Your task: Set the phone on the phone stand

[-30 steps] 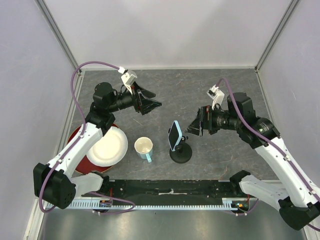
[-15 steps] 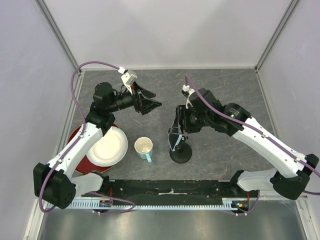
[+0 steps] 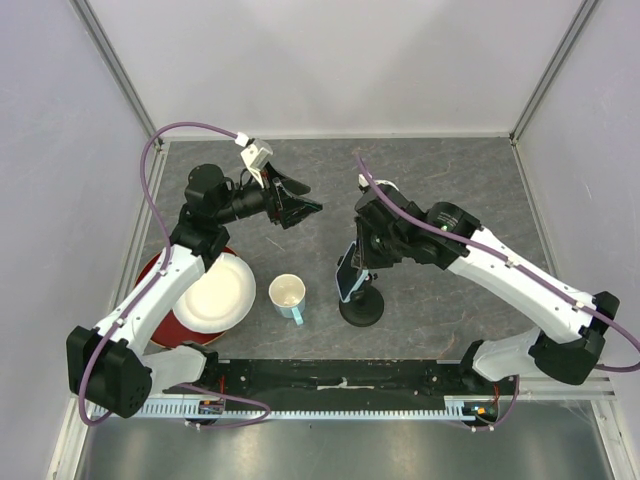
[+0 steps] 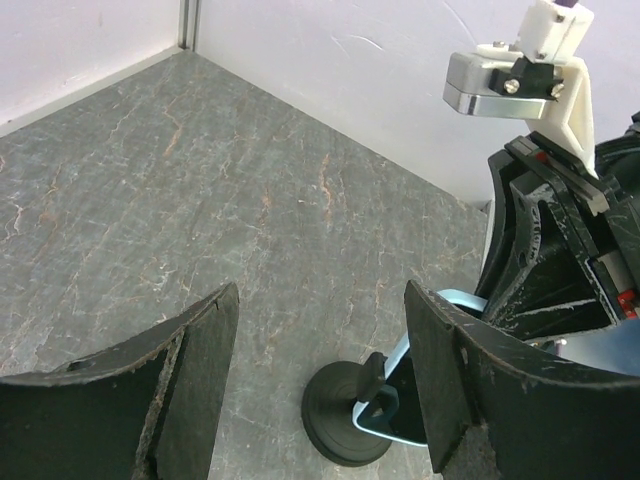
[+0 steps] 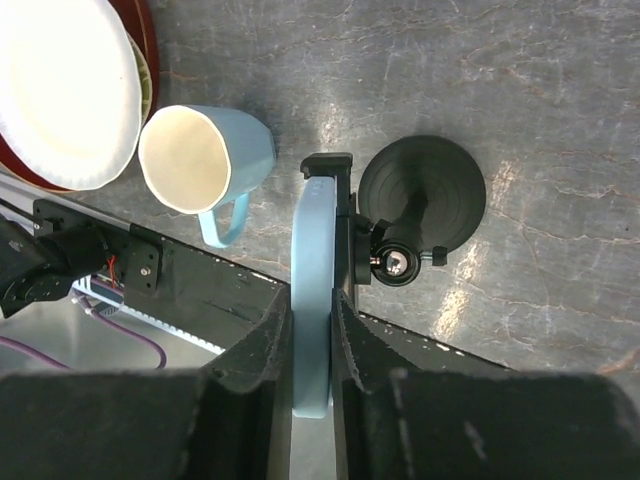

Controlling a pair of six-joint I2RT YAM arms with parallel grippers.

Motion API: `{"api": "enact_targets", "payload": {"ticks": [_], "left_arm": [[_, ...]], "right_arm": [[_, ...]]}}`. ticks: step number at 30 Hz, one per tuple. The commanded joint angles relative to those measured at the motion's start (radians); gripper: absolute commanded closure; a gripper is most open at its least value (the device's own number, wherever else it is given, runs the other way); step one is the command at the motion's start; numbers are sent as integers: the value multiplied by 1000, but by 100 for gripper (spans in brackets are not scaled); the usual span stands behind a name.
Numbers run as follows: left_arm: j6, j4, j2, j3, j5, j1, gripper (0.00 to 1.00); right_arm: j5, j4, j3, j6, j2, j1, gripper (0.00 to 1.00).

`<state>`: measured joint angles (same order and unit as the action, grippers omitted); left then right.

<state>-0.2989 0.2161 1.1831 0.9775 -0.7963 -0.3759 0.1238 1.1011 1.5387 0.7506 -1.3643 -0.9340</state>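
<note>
The phone (image 3: 346,277), in a light blue case, stands on edge in the clamp of the black phone stand (image 3: 361,309). My right gripper (image 3: 356,262) reaches down over its top. In the right wrist view the two fingers (image 5: 268,350) press both faces of the phone (image 5: 311,270), so the right gripper (image 5: 311,335) is shut on it. The stand's disc base (image 5: 423,190) lies just to the right. My left gripper (image 3: 306,208) hangs open and empty further back on the left. In its view the left gripper (image 4: 320,300) frames the stand (image 4: 343,420) and phone (image 4: 398,368).
A light blue cup (image 3: 287,294) stands just left of the stand. A white plate (image 3: 215,292) lies on a red plate (image 3: 158,272) at the left. A black rail (image 3: 340,375) runs along the near edge. Enclosure walls surround the grey table.
My right arm has swung left from beside the stand to over the phone, and its jaws have closed from wide open onto the phone. The left arm has not moved.
</note>
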Motion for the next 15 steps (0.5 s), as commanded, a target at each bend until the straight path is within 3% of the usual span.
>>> {"api": "enact_targets", "payload": {"ticks": [1, 9, 15], "left_arm": [[-25, 12, -13, 43, -18, 8, 26], [-39, 12, -14, 46, -12, 15, 26], [-43, 12, -26, 44, -12, 19, 26]], "right_arm": [[16, 34, 61, 94, -22, -49, 100], [183, 187, 207, 352, -10, -104, 100], [304, 217, 180, 487, 7, -186, 100]]}}
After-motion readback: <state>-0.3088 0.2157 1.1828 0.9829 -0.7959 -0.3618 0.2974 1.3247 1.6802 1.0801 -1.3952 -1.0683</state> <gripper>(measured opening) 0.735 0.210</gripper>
